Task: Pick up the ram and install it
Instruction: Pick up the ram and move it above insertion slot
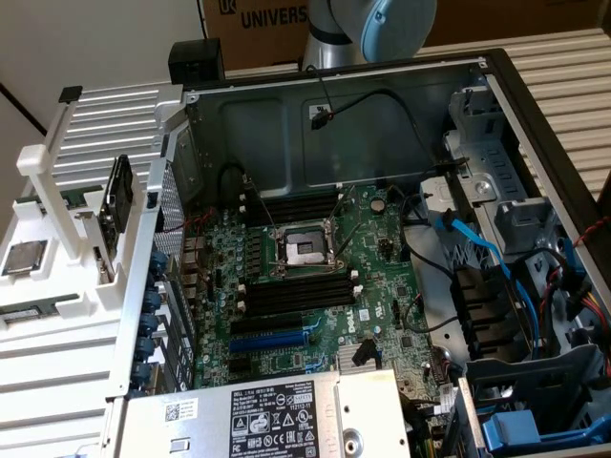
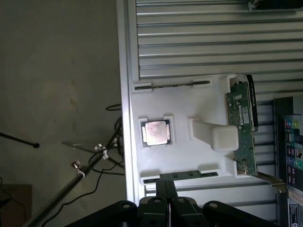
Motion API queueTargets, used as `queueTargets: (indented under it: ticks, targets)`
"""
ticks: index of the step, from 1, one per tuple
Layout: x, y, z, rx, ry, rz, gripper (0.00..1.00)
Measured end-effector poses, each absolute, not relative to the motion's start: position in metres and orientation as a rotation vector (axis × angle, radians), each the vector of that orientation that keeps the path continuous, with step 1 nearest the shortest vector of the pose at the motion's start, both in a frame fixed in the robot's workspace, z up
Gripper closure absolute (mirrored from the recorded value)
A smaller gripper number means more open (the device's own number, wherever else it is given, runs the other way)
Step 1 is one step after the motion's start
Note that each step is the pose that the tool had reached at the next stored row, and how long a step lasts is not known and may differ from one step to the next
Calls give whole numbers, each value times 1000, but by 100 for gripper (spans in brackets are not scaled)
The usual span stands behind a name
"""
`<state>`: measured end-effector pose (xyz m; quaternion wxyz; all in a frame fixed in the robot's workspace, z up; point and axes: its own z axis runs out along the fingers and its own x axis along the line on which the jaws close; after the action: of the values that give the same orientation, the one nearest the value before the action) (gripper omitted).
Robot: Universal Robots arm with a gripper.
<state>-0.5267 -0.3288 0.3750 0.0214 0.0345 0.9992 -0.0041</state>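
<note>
The ram (image 2: 189, 176) is a thin green stick seen edge-on, lying in a groove of a white holder (image 2: 189, 156). My gripper (image 2: 165, 185) hangs high above the holder with its black fingers shut and nothing between them; in the wrist view its tips show just beside the ram's end. A second thin dark stick (image 2: 173, 85) lies in a groove on the far side of a square silver processor chip (image 2: 156, 132). On the green motherboard (image 1: 315, 277), long black slots (image 1: 296, 291) sit beside the processor socket (image 1: 301, 250).
A green expansion card (image 2: 241, 127) stands on edge in the holder beside a white post (image 2: 222, 137). The holder (image 1: 67, 286) sits at the exterior view's left of the open computer case (image 1: 496, 86). Cables and drive bays crowd the case's right. The arm (image 1: 382, 24) rises behind the case.
</note>
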Motion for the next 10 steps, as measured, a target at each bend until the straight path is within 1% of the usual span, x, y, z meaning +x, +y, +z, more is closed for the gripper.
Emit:
queueTargets:
  ticks: [10]
  targets:
    - [-527, -329, 375, 94, 3097, -13, 89]
